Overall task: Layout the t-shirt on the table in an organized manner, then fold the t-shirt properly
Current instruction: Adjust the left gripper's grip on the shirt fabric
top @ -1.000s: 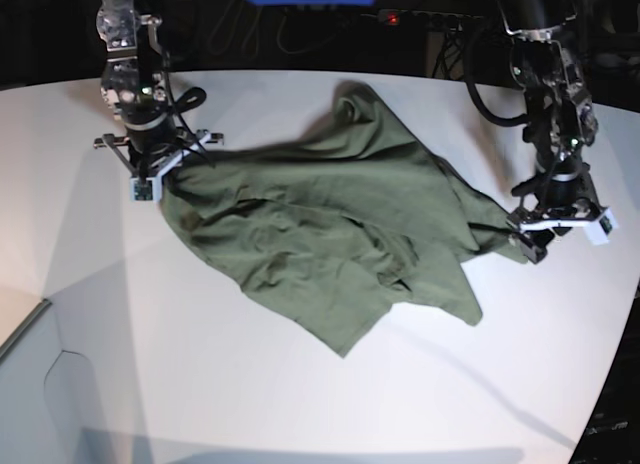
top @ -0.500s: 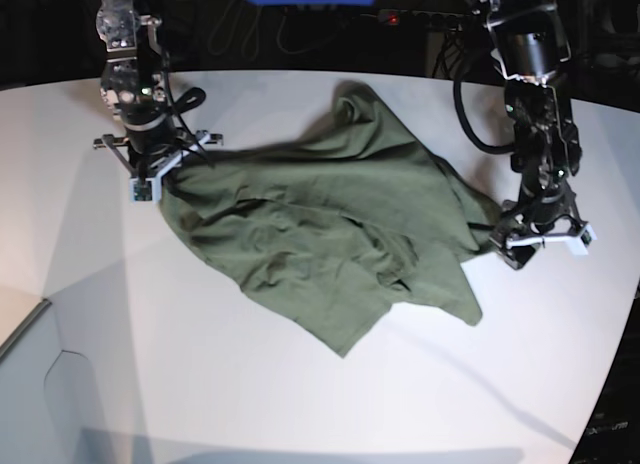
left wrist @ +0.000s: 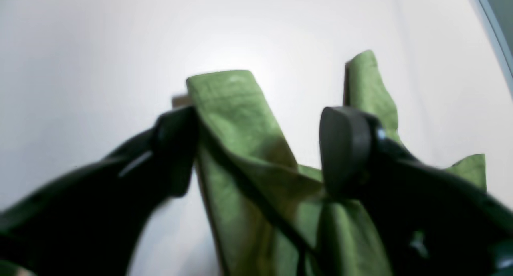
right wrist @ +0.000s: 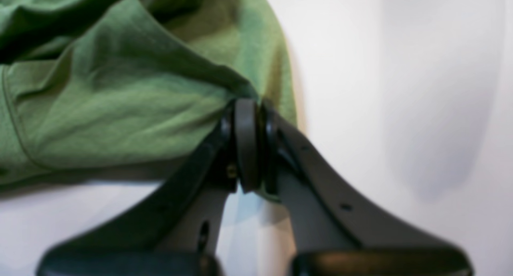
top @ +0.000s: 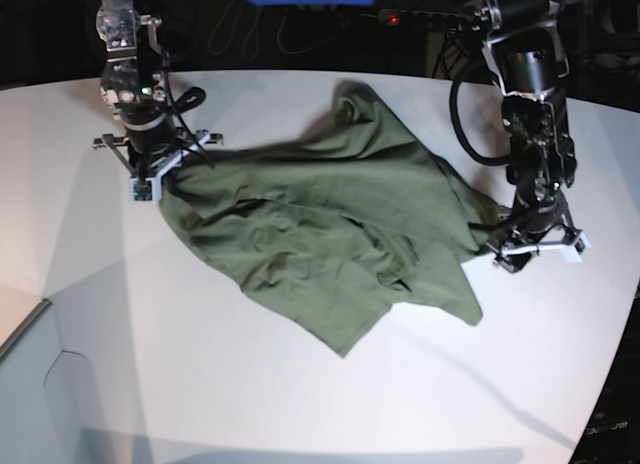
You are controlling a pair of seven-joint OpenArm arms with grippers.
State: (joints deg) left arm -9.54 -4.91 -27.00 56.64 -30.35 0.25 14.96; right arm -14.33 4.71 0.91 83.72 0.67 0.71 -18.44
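Your t-shirt [top: 330, 234] lies rumpled and spread across the middle of the white bench [top: 200, 384], stretched between your two arms. Your right tool [right wrist: 246, 147] is clamped tight on a pinch of cloth at one edge, with the pads pressed together. Your left tool [left wrist: 256, 147] stands well apart at the opposite edge, its fingers [left wrist: 344, 147] straddling a fold of green fabric that rises between them without being squeezed.
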